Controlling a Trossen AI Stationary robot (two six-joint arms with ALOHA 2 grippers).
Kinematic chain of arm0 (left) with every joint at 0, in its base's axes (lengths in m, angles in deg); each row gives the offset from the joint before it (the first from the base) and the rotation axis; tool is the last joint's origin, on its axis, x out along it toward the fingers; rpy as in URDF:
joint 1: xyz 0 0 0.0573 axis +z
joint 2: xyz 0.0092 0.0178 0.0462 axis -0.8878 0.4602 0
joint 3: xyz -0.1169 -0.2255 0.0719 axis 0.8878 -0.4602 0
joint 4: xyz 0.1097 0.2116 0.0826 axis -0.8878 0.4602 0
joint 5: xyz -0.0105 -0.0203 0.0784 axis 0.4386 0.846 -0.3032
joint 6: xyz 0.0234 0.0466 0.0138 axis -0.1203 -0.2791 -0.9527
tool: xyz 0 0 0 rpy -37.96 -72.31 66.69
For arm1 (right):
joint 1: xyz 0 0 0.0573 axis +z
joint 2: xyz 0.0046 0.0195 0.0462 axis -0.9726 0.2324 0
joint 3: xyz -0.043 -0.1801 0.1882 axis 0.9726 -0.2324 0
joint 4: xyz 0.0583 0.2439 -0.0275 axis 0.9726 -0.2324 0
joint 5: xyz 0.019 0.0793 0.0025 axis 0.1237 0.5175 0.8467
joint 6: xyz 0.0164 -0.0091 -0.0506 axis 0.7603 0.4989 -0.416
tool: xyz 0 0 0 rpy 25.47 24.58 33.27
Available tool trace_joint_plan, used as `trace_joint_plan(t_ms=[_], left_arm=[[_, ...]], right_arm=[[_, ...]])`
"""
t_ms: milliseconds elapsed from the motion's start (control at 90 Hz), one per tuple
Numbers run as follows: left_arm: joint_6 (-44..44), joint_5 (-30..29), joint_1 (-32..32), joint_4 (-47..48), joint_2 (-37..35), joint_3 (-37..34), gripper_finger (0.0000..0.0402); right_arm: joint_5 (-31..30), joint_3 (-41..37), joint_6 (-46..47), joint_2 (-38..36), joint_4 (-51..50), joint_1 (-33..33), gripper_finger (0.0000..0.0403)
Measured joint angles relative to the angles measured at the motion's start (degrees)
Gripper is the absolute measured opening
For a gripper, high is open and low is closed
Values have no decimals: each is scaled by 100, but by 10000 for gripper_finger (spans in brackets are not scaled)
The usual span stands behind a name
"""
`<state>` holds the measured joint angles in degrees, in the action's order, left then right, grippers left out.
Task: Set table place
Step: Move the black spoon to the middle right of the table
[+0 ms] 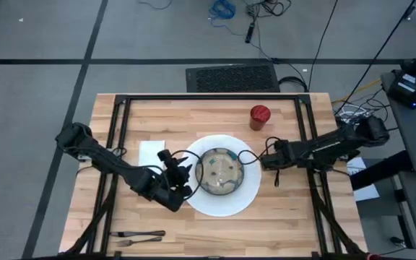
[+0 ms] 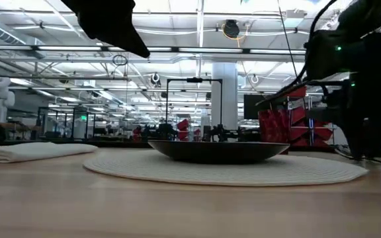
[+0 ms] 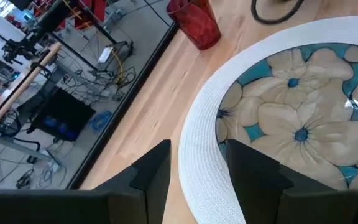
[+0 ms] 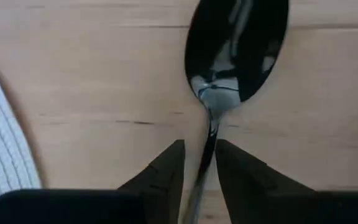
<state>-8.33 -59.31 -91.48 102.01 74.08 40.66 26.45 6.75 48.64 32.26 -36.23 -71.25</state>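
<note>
A round white placemat (image 1: 248, 195) lies mid-table (image 1: 193, 115) with a patterned bowl (image 1: 221, 172) standing on it. Left of the placemat lies a white napkin (image 1: 151, 152). A red cup (image 1: 259, 115) stands at the far right. My left gripper (image 3: 197, 146) hovers open above the placemat's left rim (image 3: 197, 124), well above the table in the low view. My right gripper (image 1: 269, 163) is low at the placemat's right side, partly open around a dark spoon (image 4: 238, 50). My right gripper has the spoon's handle (image 4: 209, 134) between its two fingers, just behind the spoon's bowl. The fingers point down at the wood and the handle runs back between them, slightly slanted. I cannot tell whether the spoon rests on the table or hangs just above it.
Two more pieces of dark cutlery (image 1: 139, 236) lie near the front left edge. A black cable loop (image 1: 250, 155) hangs over the placemat's right rim. Bare wood lies in front of the placemat and right of the spoon.
</note>
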Motion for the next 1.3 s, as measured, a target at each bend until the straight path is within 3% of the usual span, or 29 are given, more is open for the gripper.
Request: trace_joint_plan(t_ms=[211, 489, 844, 1300], left_arm=[[52, 2, 0, -4, 0, 0, 141], [87, 2, 0, 4, 0, 0, 141], [88, 9, 0, 4, 0, 0, 141], [90, 50, 0, 18, 0, 0, 141]], right_arm=[[165, 0, -447, 81, -15, -55, 73], [343, 2, -870, 81, -14, -57, 6], [576, -16, -425, 90, -566, -123, 2], [245, -41, -224, 46, -818, -121, 3]])
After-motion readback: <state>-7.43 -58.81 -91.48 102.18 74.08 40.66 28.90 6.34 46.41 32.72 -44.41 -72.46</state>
